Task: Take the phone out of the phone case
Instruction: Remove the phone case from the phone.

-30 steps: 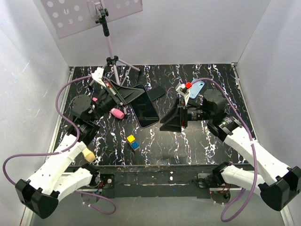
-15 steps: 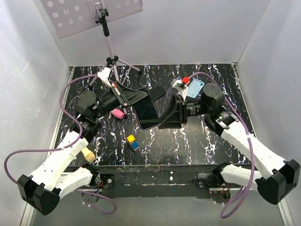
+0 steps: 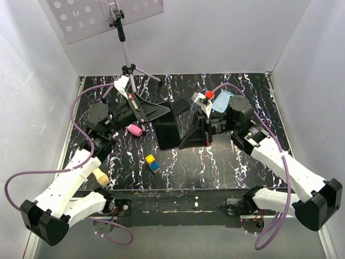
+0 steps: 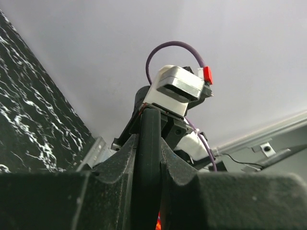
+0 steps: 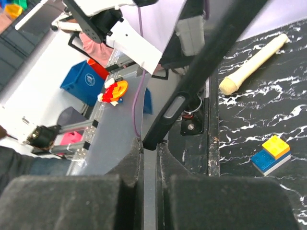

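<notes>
Where the two arms meet over mid-desk, the phone (image 3: 167, 134) is held tilted, with both pincers on it.

- Left pincer (image 4: 149, 142): closed tight on the phone's far-left edge, the thin black rim sandwiched between its fingers.
- Right pincer (image 5: 148, 146): closed fully onto the phone's right edge, just below the side button. The body runs up and away from the fingers.
- Case (image 3: 221, 102): light blue, at the far right just past the right wrist, which partly hides it. It is well apart from the phone.
- Desk (image 3: 232, 170): black marbled. There is open room on the near right and along the far edge between the arms.
- Blocks (image 3: 151, 162): yellow and blue, near the phone's near edge, not touching it.
- Pink piece (image 3: 133, 130): just left of the phone, beside the left arm.
- Cream stick (image 3: 100, 176): at the near-left edge.
- Tripod (image 3: 129, 70): at the far left, behind the left pincer.
</notes>
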You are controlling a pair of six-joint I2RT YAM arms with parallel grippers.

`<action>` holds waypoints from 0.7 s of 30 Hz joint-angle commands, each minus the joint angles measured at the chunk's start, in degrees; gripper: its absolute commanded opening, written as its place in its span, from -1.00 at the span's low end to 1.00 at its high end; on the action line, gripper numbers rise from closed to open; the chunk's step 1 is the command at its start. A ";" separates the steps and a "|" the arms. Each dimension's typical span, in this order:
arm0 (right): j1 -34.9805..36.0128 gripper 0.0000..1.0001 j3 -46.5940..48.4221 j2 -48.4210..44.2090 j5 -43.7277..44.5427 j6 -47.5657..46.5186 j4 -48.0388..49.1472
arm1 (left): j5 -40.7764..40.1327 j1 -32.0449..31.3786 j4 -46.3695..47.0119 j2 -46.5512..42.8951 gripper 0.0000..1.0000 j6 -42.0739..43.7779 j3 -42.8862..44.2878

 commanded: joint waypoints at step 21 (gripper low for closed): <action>2.81 -0.65 2.22 -6.48 25.41 -16.56 -11.91 | 1.98 0.16 1.01 -1.27 -1.00 -7.44 2.63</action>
